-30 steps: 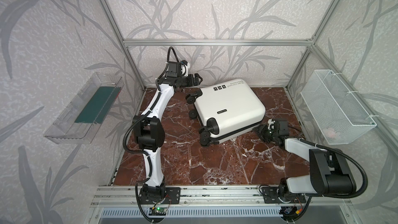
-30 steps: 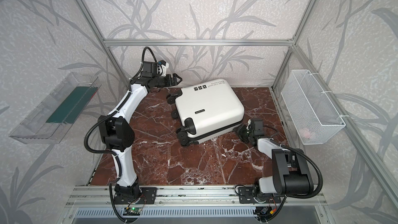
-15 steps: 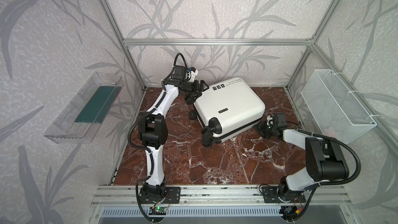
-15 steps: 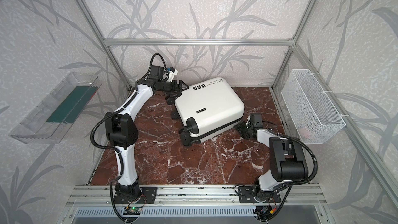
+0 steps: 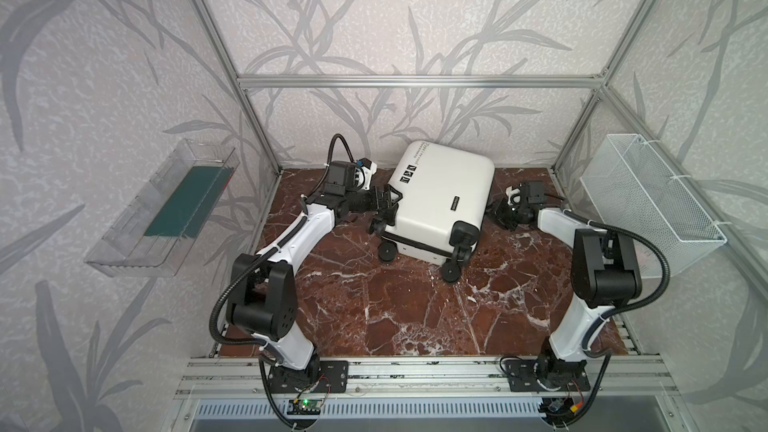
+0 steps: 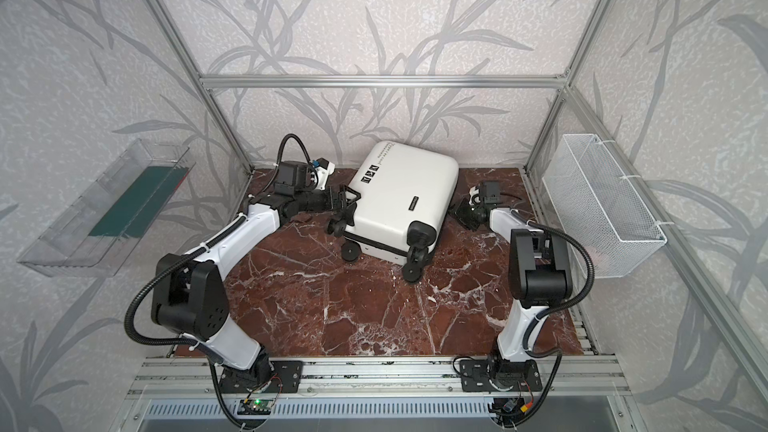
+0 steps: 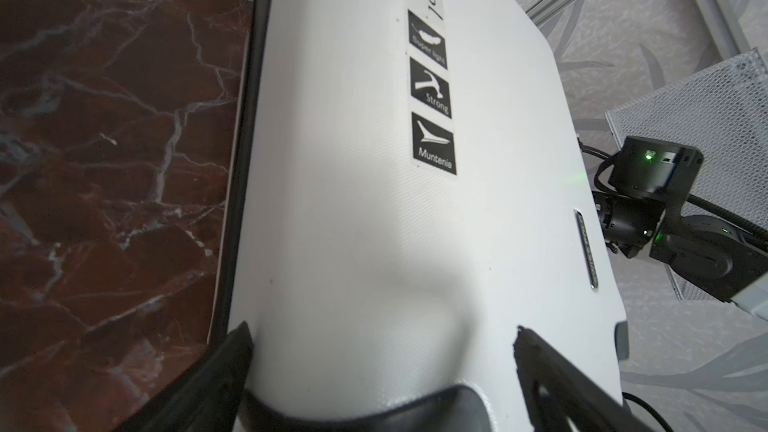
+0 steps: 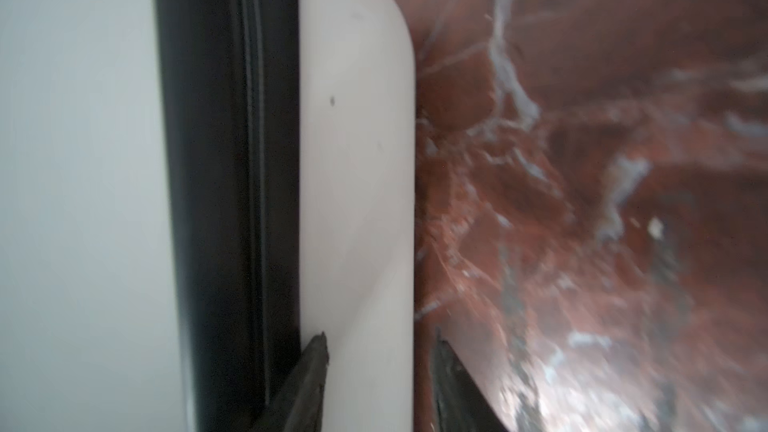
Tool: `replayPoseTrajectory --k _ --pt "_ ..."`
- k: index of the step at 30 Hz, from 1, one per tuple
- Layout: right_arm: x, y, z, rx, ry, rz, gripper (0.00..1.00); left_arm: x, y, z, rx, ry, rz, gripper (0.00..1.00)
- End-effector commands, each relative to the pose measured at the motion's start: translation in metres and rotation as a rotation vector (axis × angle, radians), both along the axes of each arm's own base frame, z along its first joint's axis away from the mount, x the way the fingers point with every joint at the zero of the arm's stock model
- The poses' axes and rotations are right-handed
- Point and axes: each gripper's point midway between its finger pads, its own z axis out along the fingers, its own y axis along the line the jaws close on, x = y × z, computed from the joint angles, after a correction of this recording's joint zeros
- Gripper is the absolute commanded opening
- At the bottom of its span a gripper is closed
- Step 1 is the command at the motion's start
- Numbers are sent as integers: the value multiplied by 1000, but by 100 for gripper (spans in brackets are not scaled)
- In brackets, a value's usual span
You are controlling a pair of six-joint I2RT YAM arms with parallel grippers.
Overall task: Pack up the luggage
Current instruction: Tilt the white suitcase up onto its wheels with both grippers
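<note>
The luggage (image 5: 440,197) (image 6: 399,197), a white hard-shell suitcase, lies closed on the marble floor with its black wheels toward the front. My left gripper (image 5: 388,206) (image 6: 344,203) stands wide open at its left corner by the wheels. In the left wrist view the white shell (image 7: 353,201) fills the space between the fingers (image 7: 237,347). My right gripper (image 5: 500,216) (image 6: 462,217) sits low at the suitcase's right side. Its jaws (image 8: 380,347) are apart on either side of the lower shell's rim (image 8: 353,160), one finger by the black zipper seam (image 8: 228,160), the other just clear of the shell.
A white wire basket (image 5: 648,201) hangs on the right wall. A clear plastic tray (image 5: 166,209) with a green item hangs on the left wall. The back wall stands close behind the suitcase. Aluminium rails (image 5: 415,371) run along the front edge.
The suitcase has turned, its wheel end swinging toward the front. My left gripper came forward to its corner. My right gripper moved back along its right side and opened slightly.
</note>
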Motion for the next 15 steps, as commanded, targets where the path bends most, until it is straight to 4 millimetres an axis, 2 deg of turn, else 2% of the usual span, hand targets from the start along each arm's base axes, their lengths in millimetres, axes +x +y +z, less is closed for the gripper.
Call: replayPoseTrajectory --k 1,4,7,13,15 --pt "2 52 31 73 -70 197 47 -31 -34 22 -165 -27 -61 99" --pt "3 48 40 42 -72 201 58 -37 -21 23 -159 -47 20 99" --pt "-4 33 46 -33 -72 185 73 -37 2 29 -100 -93 127 99" --pt "-26 -28 51 -251 -24 31 99 -44 42 47 18 -182 260 99" --pt "-35 -43 67 -294 -64 -32 99 -51 53 50 34 -199 293 99"
